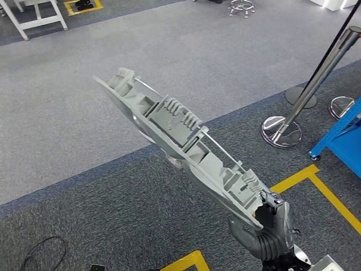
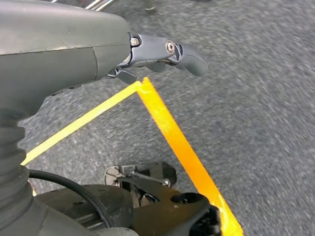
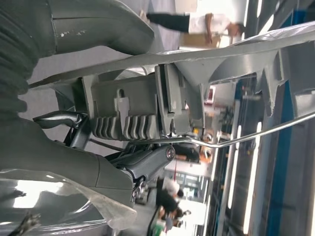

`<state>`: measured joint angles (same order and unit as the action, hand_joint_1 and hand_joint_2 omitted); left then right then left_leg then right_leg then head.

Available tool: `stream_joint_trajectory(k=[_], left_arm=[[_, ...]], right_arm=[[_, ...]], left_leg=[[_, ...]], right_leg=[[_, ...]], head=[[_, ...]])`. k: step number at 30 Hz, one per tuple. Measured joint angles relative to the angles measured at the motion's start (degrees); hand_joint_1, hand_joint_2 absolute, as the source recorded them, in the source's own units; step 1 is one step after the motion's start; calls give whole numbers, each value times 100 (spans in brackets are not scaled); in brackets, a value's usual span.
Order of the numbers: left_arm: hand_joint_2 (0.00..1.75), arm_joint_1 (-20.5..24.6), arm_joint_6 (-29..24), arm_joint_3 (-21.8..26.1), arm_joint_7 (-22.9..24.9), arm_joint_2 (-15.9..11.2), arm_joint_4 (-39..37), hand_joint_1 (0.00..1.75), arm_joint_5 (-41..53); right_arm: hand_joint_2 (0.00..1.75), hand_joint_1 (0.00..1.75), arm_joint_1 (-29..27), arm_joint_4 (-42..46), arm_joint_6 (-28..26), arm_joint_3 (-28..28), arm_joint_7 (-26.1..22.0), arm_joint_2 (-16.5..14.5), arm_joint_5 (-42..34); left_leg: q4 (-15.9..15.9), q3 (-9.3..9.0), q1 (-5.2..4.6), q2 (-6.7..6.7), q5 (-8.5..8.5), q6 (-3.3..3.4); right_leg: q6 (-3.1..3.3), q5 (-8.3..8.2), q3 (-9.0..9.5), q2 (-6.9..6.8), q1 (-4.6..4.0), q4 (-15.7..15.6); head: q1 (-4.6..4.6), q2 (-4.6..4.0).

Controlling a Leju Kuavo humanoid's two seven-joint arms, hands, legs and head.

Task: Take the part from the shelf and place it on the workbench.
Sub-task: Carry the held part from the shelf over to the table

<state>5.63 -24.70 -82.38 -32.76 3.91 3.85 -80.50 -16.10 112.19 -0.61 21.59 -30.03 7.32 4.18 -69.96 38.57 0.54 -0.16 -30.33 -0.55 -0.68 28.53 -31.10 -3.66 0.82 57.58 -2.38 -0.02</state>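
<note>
A: Is the part (image 1: pixel 183 147) off the shelf?
B: Yes. The right hand (image 1: pixel 268 226) grips one end, the rest slanting above the yellow tape (image 1: pixel 315 180). The left hand (image 2: pixel 163 51) hangs loose, holding nothing.
A: What's left?
B: Setting it on the tabletop.

An industrial test hall — grey carpet floor (image 1: pixel 64 113) with yellow tape lines (image 1: pixel 323 192), barrier posts (image 1: pixel 315 84) and a blue metal frame (image 1: pixel 344 138).

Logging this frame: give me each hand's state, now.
Left hand: holds nothing, fingers loosely extended over the carpet, open.
Right hand: grips one end of the long grey part, carrying it above the floor.
</note>
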Motion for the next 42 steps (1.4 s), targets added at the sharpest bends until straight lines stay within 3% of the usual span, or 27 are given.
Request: stream_joint_trajectory(k=[2, 4, 6, 7, 9, 11, 12, 13, 14, 15, 17, 19, 21, 23, 25, 27, 28, 29, 30, 32, 34, 36, 37, 39, 41, 42], left_arm=[[175, 0, 0, 0, 0, 0, 0, 0, 0], [175, 10, 0, 0, -1, 1, 2, 0, 0], [175, 16, 0, 0, -7, -2, 6, 0, -2], [175, 18, -1, 0, -9, -3, 8, 0, -3], [175, 25, -1, -1, -13, -6, 9, 0, -5], [175, 44, 0, -2, -15, -4, 11, 0, -7], [175, 46, 0, -2, -15, -3, 13, 0, -8], [175, 44, 0, -2, -16, -4, 13, 0, -10], [175, 40, 0, -2, -16, -5, 13, 0, -13], [175, 39, 0, -2, -17, -5, 14, 0, -16], [175, 45, 2, -2, -17, 3, 18, 0, -16], [175, 49, 8, -2, -17, 9, 22, 0, -6], [175, 39, 7, -3, -17, 4, 22, 0, 3], [175, 25, 0, -4, -17, 0, 23, 0, 5], [175, 30, -4, -4, -17, -2, 24, 0, 9], [175, 38, -7, -6, -17, -2, 24, 0, 12], [175, 34, -10, -7, -17, -2, 24, 0, 13], [175, 28, -13, -8, -17, -2, 24, 0, 13], [175, 24, -19, -9, -17, -2, 24, 0, 13], [175, 24, -32, -13, -17, -2, 26, 0, 13], [175, 24, -39, -20, -17, -1, 30, 0, 13], [175, 17, -45, -26, -17, -6, 31, 0, 12], [175, 14, -49, -28, -17, -9, 31, 0, 10], [175, 25, -62, -32, -18, -16, 31, 0, 4], [175, 45, -73, -36, -20, -17, 31, 0, 2], [175, 52, -76, -37, -21, -16, 31, 0, 2]], right_arm=[[175, 175, 0, 0, 0, 0, 0, 0, 0], [175, 175, -1, 3, 0, -1, -1, 0, 2], [175, 175, 7, 13, 4, 1, -3, 0, 9], [175, 175, 10, 17, 5, 2, -4, 1, 13], [175, 175, 9, 20, 7, 4, -5, 3, 18], [175, 175, 2, 20, 7, 4, -7, 9, 19], [175, 175, 0, 20, 7, 4, -6, 14, 20], [175, 175, -1, 20, 7, 4, -5, 19, 20], [175, 175, -2, 20, 7, 4, -5, 24, 21], [175, 175, -1, 20, 7, 4, -4, 27, 21], [175, 175, 3, 21, 7, 4, -6, 31, 22], [175, 175, 5, 22, 7, 4, -8, 32, 26], [175, 175, 8, 22, 5, 5, -9, 34, 32], [175, 175, 8, 24, 3, 5, -11, 35, 36], [175, 175, -5, 30, 1, 4, -14, 35, 35], [175, 175, -12, 33, -4, 4, -15, 35, 35], [175, 175, -12, 33, -7, 4, -14, 35, 36], [175, 175, -11, 33, -9, 4, -14, 35, 38], [175, 175, -10, 33, -11, 4, -13, 35, 40], [175, 175, -8, 33, -14, 4, -14, 35, 45], [175, 175, -5, 33, -16, 4, -14, 36, 51], [175, 175, 7, 35, -14, 6, -14, 37, 56], [175, 175, 18, 37, -15, 7, -14, 37, 57], [175, 175, 26, 40, -18, 9, -16, 40, 61], [175, 175, 16, 39, -22, 10, -19, 48, 66], [175, 175, 11, 38, -24, 10, -20, 52, 70]], left_leg=[[74, -44, 2, 8, 31, -1], [445, -251, -9, 107, 139, 17], [908, -452, -44, 165, 284, 138], [1068, -499, -60, 167, 339, 217], [1087, -431, -59, 46, 412, 332], [1086, -347, -84, -58, 470, 384], [1086, -304, -100, -120, 505, 396], [1085, -264, -114, -185, 540, 398], [1084, -226, -125, -258, 578, 396], [1084, -192, -132, -335, 616, 389], [1080, -132, -134, -478, 684, 361], [1076, -87, -123, -602, 746, 302], [1084, -54, -113, -709, 801, 227], [959, 12, -115, -545, 675, 167], [434, 192, -94, -223, 246, 92], [-243, 387, -33, -85, -143, -2], [-411, 397, 1, -58, -193, -42], [-362, 308, 34, -32, -132, -78], [-108, 125, 62, 15, 9, -107], [609, -312, 62, 242, 258, -115], [980, -519, 11, 410, 299, -14], [1014, -509, -27, 336, 266, 113], [1038, -507, -26, 268, 260, 158], [1071, -508, -11, 142, 283, 238], [1079, -503, -11, 8, 296, 292], [1078, -501, -18, -67, 298, 306]], right_leg=[[0, 0, 0, -10, 0, 1], [-20, 7, -4, -72, -13, 16], [-124, 16, -16, -195, -14, 42], [-184, 77, -48, -162, -13, 98], [-237, 399, -214, 103, 8, 485], [-224, 825, -501, 307, -2, 1214], [-211, 933, -602, 337, -9, 1499], [-191, 939, -623, 350, -17, 1613], [-163, 837, -530, 366, -25, 1499], [-125, 671, -327, 416, -36, 1176], [-49, 426, 165, 661, -55, 368], [-32, 381, 372, 811, -72, -34], [-19, 346, 353, 700, -75, -96], [42, 274, 358, 546, -56, -159], [84, 221, 349, 368, -47, -200], [88, 208, 329, 173, -46, -201], [81, 207, 322, 80, -42, -199], [67, 210, 331, -5, -36, -194], [45, 217, 350, -84, -28, -186], [-37, 255, 371, -222, -24, -156], [-127, 301, 381, -338, -36, -127], [-192, 324, 432, -453, -33, -123], [-222, 358, 444, -435, -17, -108], [-259, 545, 303, -136, 14, 167], [-260, 863, -100, 240, 26, 919], [-254, 975, -339, 317, 24, 1324]], head=[[0, 0], [0, 0], [11, 0], [18, 0], [38, 0], [56, 0], [61, 0], [61, 0], [60, 0], [60, 0], [56, 0], [64, 0], [86, 0], [82, 0], [59, -1], [50, -1], [48, 0], [49, 0], [49, 0], [42, 0], [46, 0], [58, 0], [62, 0], [91, 0], [132, 0], [143, 0]])
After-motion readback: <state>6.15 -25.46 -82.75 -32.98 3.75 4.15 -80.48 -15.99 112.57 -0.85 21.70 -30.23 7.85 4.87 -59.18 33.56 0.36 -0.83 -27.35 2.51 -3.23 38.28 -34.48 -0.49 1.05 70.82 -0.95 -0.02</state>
